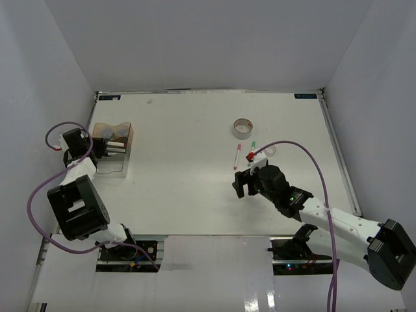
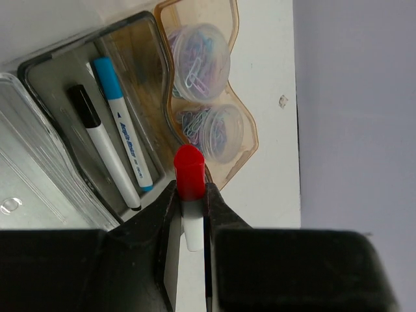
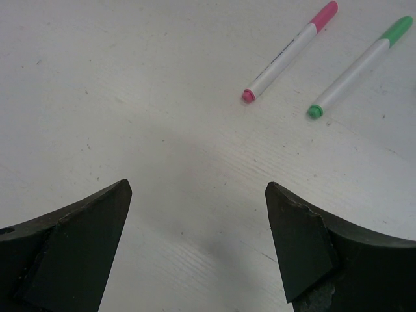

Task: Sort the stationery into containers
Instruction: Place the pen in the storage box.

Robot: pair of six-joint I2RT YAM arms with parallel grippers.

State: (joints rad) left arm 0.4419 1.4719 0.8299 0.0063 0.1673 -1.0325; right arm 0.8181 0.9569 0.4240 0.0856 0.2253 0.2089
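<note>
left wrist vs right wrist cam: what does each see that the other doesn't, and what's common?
Left wrist only: left gripper shut on the red marker, next to the amber box that holds two clear jars and the grey box that holds the black marker and blue marker. Right wrist only: right gripper open, with the pink marker and green marker lying beyond it. Shared: only the white table; no object appears in both.

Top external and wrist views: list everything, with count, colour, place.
organiser boxes: 3, amber, smoky grey and clear, far left of table
paper-clip jars: 2, clear, amber box
black-capped marker: 1, white, grey box
blue-capped marker: 1, white, beside it
pink-capped marker: 1, white, mid-table
green-capped marker: 1, white, beside pink
large tape roll: 1, greyish, far middle
small tape roll: 1, clear, beside those
red-capped marker: 1, white, at boxes' edge
left claw: 1, black, shut on red-capped marker
right claw: 1, black, open
</note>
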